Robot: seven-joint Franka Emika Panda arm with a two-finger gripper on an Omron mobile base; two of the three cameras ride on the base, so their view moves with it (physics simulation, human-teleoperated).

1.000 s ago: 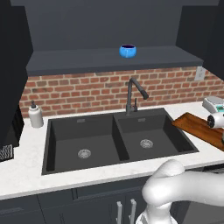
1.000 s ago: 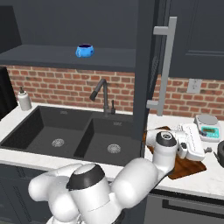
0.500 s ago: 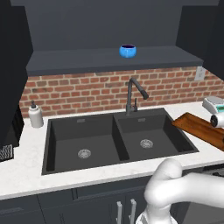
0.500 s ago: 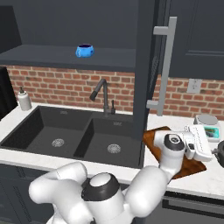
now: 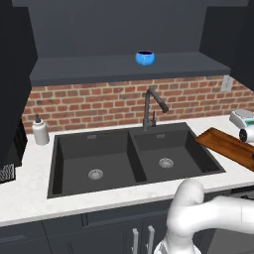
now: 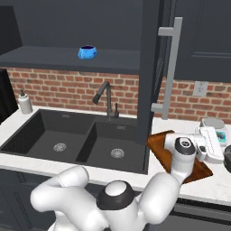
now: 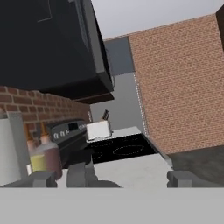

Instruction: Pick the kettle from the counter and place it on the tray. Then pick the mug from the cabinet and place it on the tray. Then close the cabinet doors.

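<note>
The dark grey kettle [image 6: 228, 158] stands on the white counter [image 6: 212, 187] at the far right edge, cut off by the frame. In the hand view its dark rounded top [image 7: 85, 174] sits low between my fingertips, nearer the left one. My gripper [image 6: 221, 152] reaches right over the brown wooden tray [image 6: 159, 143], close to the kettle and open [image 7: 112, 178], holding nothing. The blue mug [image 5: 144, 58] rests on the cabinet shelf [image 5: 99, 67]. One tall cabinet door [image 6: 151, 67] stands open edge-on, with its grey handle [image 6: 170, 67].
A black double sink [image 5: 134, 158] with a dark faucet [image 5: 151, 106] fills the middle of the counter. A white pump bottle [image 5: 40, 130] stands at the left and a white and teal device [image 6: 214, 128] behind the tray. Ahead of the hand are a stove [image 7: 118, 151], a toaster [image 7: 98, 130] and bottles [image 7: 43, 153].
My arm has swung to the right, carrying the open hand across the tray toward the kettle. Mug, tray and door have not moved.
</note>
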